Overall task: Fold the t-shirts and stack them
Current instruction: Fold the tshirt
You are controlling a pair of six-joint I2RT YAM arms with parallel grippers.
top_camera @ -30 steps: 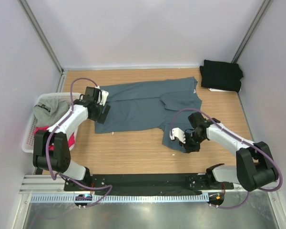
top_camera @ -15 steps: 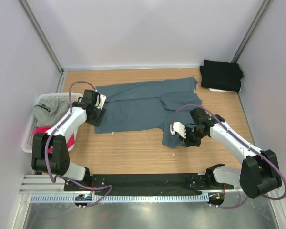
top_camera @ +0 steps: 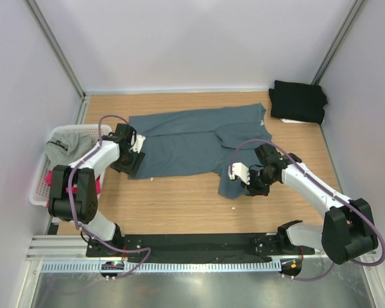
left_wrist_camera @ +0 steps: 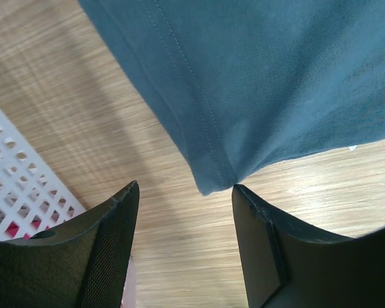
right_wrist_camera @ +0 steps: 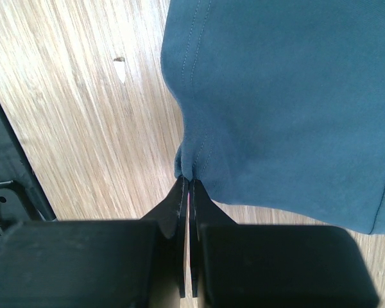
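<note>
A slate blue-grey t-shirt [top_camera: 192, 138] lies spread flat across the middle of the wooden table. My left gripper [top_camera: 129, 168] is open and empty just over the shirt's near-left corner [left_wrist_camera: 208, 183], its fingers [left_wrist_camera: 109, 218] on either side of the corner. My right gripper [top_camera: 250, 187] is shut on the shirt's hem [right_wrist_camera: 191, 168] at the near right, where a flap hangs towards me. A folded black t-shirt [top_camera: 298, 101] lies at the back right. A light grey t-shirt [top_camera: 67, 149] and a bright pink one [top_camera: 97, 187] lie in the basket.
The white slatted basket [top_camera: 40, 186] stands at the left table edge, close to my left arm; it also shows in the left wrist view [left_wrist_camera: 13, 186]. A small white scrap [right_wrist_camera: 119, 59] lies on the wood near the right gripper. Walls close in on three sides.
My left gripper has slid along the shirt's left edge towards its near-left corner. My right gripper has moved a little away from me with the hem, pulling the flap back.
</note>
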